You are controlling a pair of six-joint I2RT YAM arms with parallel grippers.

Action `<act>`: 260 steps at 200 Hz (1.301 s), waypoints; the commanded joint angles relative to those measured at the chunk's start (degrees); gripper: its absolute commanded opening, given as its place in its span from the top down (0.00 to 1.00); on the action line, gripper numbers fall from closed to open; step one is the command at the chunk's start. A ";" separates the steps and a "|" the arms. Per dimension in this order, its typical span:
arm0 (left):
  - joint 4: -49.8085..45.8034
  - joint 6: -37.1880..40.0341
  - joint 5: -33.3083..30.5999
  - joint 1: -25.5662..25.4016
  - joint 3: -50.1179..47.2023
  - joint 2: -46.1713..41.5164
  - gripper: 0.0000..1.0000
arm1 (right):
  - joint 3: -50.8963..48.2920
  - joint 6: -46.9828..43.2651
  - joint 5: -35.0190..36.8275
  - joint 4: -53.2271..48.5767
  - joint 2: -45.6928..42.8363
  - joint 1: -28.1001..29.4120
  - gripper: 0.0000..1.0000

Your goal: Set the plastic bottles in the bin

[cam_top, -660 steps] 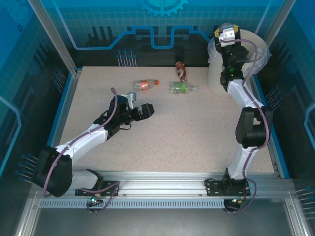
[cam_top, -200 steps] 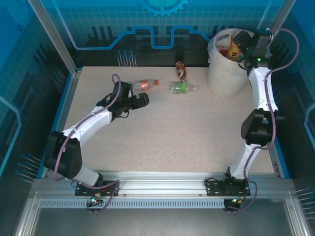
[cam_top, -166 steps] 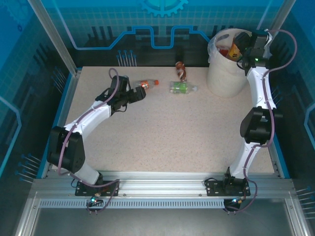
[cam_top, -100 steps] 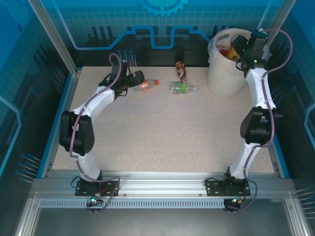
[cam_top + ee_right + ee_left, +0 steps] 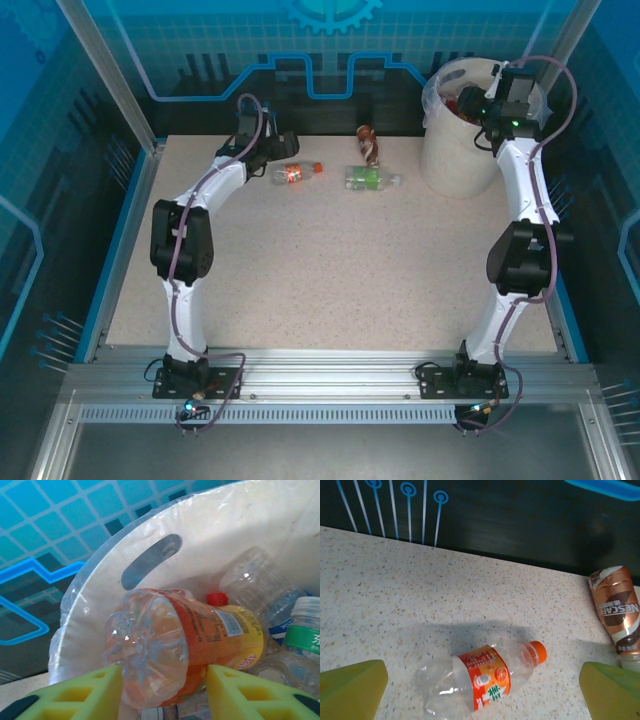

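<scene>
Since earlier, the left gripper (image 5: 278, 150) is being carried toward the worktop's (image 5: 330, 270) far edge, spread wide and empty over the orange-labelled bottle (image 5: 482, 682). At the far-right corner, over the bin (image 5: 225, 540), the right gripper (image 5: 162, 695) is being opened around an orange bottle (image 5: 185, 640); whether it is being gripped cannot be told.

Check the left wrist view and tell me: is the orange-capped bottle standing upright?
No, the orange-capped bottle lies on its side on the table.

Speckled beige table (image 5: 330, 260) with orange-labelled bottle (image 5: 292, 173), green-labelled bottle (image 5: 368, 179), brown bottle (image 5: 369, 143), cream bin (image 5: 455, 165).
</scene>
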 commanded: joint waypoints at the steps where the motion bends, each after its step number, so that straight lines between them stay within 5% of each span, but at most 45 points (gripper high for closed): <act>1: -1.47 2.87 2.80 1.20 5.24 4.57 0.01 | -0.14 -2.14 -4.61 -2.61 -4.27 1.05 0.47; 70: -5.00 4.67 9.27 2.00 17.50 16.80 0.01 | -9.29 -2.15 -6.27 -1.92 -17.04 2.27 0.14; 116: -11.26 10.01 16.17 1.87 21.85 20.65 0.01 | -21.69 -0.30 -16.58 -2.34 -30.22 4.17 0.00; 160: -12.82 11.61 17.63 1.19 14.99 16.83 0.01 | -38.50 0.74 -14.10 3.93 -44.85 10.29 0.00; 203: -19.01 14.41 9.18 -2.67 11.22 13.91 0.01 | -46.84 1.62 -10.89 3.84 -51.74 13.64 0.00; 260: -21.56 14.70 1.02 -7.36 10.05 15.12 0.28 | -53.41 4.92 -9.45 5.73 -54.05 14.03 0.00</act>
